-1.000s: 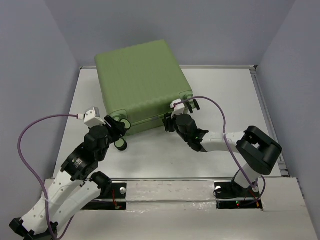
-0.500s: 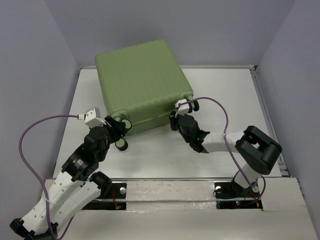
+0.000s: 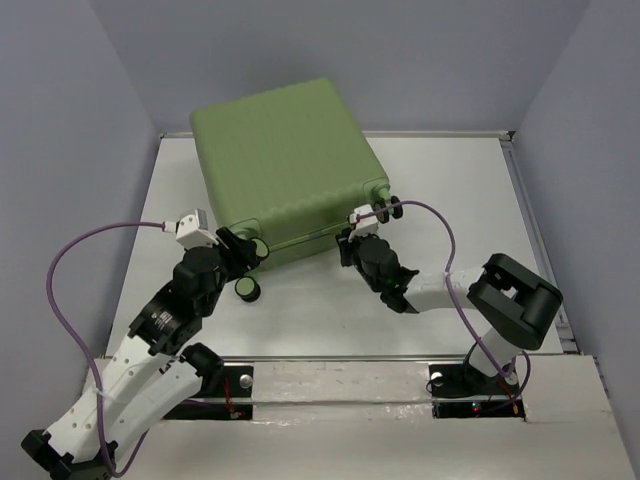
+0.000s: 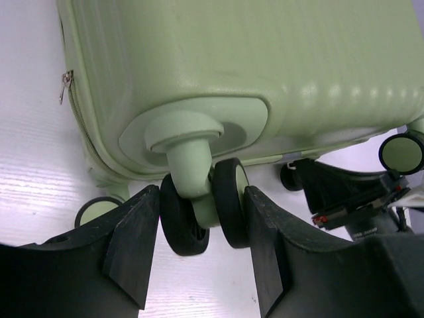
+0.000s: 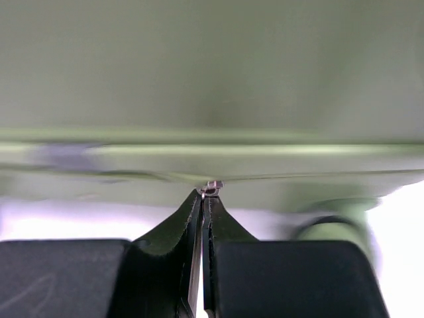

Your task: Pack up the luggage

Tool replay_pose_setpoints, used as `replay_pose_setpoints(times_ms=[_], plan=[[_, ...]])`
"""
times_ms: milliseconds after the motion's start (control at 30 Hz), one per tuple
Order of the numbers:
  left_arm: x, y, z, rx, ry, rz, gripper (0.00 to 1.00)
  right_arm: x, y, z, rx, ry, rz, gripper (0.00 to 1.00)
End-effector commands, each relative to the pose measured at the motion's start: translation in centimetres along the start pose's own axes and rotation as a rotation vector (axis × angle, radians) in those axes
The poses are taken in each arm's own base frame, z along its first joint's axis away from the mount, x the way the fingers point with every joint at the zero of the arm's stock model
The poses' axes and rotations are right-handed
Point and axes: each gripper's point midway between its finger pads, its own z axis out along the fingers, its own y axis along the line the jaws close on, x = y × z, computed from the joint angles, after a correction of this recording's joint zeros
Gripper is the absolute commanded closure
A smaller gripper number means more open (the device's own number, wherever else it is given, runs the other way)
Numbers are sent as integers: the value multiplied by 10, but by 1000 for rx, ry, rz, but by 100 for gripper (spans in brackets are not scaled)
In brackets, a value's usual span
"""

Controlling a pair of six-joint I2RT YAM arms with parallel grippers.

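Observation:
The luggage (image 3: 285, 160) is a light-green ribbed suitcase lying closed at the back of the table. My left gripper (image 3: 243, 252) is at its near left corner. In the left wrist view its fingers press both sides of a black-and-green double wheel (image 4: 228, 209), so the left gripper (image 4: 202, 225) is shut on that wheel. My right gripper (image 3: 350, 240) meets the suitcase's near side. Seen from the right wrist, the right gripper (image 5: 205, 197) is shut, its tips pinching a small metal zipper pull (image 5: 211, 188) on the seam of the luggage (image 5: 212, 79).
Another wheel (image 3: 246, 288) sticks out below the left gripper, and more wheels (image 3: 390, 209) sit at the suitcase's near right corner. A second zipper pull (image 4: 65, 86) hangs on the left side seam. The table's raised rim (image 3: 530, 230) runs along the right.
My right gripper moved in to the suitcase's near seam and closed on the zipper pull. The left gripper kept its hold on the wheel, and the arm shifted slightly.

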Motion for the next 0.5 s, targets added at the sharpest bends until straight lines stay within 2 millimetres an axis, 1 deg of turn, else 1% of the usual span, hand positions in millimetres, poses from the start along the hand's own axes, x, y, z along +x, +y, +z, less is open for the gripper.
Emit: replay_pose_setpoints(times_ms=[0,33,67,133,167,200,233,267,300,333,367,400,433,467], plan=[[-18,-88,2,319,28,-65,94,-17,100,-40,-335,-69,84,93],[-28,-102,-2,360,17,-78,94,-7,133,-61,-447,-41,96,93],[-31,-117,-2,414,24,-86,94,-3,149,-71,-498,-28,101,93],[-41,-135,-6,471,21,-100,94,2,179,-92,-596,-10,125,93],[-49,-149,-10,511,19,-108,94,8,205,-112,-688,11,129,93],[-51,-154,-11,524,23,-109,94,4,218,-122,-734,3,163,93],[-58,-164,-15,561,10,-122,94,4,232,-133,-795,9,170,93],[-66,-175,-18,597,-1,-138,94,1,247,-139,-836,3,181,93],[-66,-187,-24,644,18,-142,94,-2,267,-155,-907,-2,189,93],[-64,-191,-25,659,29,-147,94,-6,277,-158,-929,-17,198,93],[-68,-202,-27,692,29,-159,94,-6,293,-161,-973,-24,205,93],[-67,-209,-30,716,41,-164,94,-7,303,-169,-1024,-30,217,93],[-65,-217,-35,743,61,-172,94,-24,309,-175,-1070,-79,306,93],[-70,-227,-39,770,65,-174,94,-28,314,-181,-1117,-97,327,93]])
